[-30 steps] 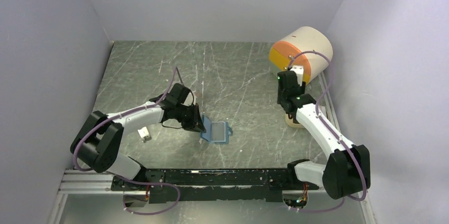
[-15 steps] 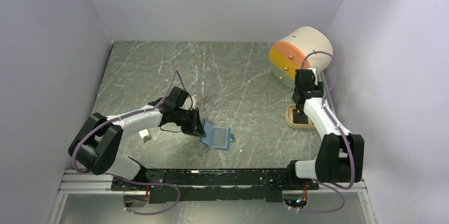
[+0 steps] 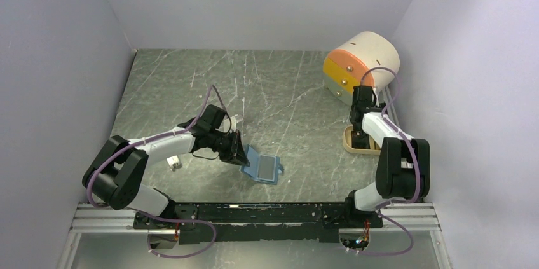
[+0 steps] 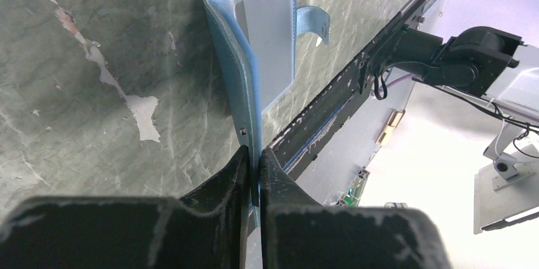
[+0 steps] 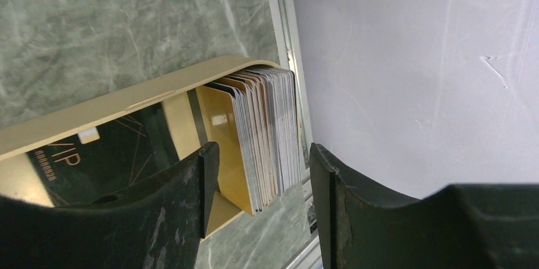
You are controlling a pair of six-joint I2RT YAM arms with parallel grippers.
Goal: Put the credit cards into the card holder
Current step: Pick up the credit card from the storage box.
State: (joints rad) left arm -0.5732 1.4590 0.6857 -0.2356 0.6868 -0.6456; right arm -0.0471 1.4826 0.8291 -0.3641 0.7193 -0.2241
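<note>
The blue card holder point(image 3: 266, 168) lies open on the table, near the middle of its front part. In the left wrist view its pale grey inside point(image 4: 267, 40) faces up. My left gripper point(image 3: 242, 156) is shut on the holder's near blue flap, which is pinched edge-on between the jaws point(image 4: 255, 154). At the right, the credit cards point(image 5: 267, 132) stand on edge as a stack at one end of a tan tray point(image 5: 127, 107). A dark card point(image 5: 102, 154) lies flat in that tray. My right gripper point(image 5: 262, 151) is open just above the stack, one finger on each side and touching nothing.
A cream drum with orange-yellow drawers point(image 3: 362, 65) stands at the back right, just behind the tan tray point(image 3: 348, 146). A small white clip-like piece point(image 3: 173, 162) lies beside the left arm. A metal rail point(image 3: 391, 116) runs along the right wall.
The right arm folded back and brought its gripper down over the tray by the right wall. The left gripper dragged the holder slightly right and nearer, still gripping it.
</note>
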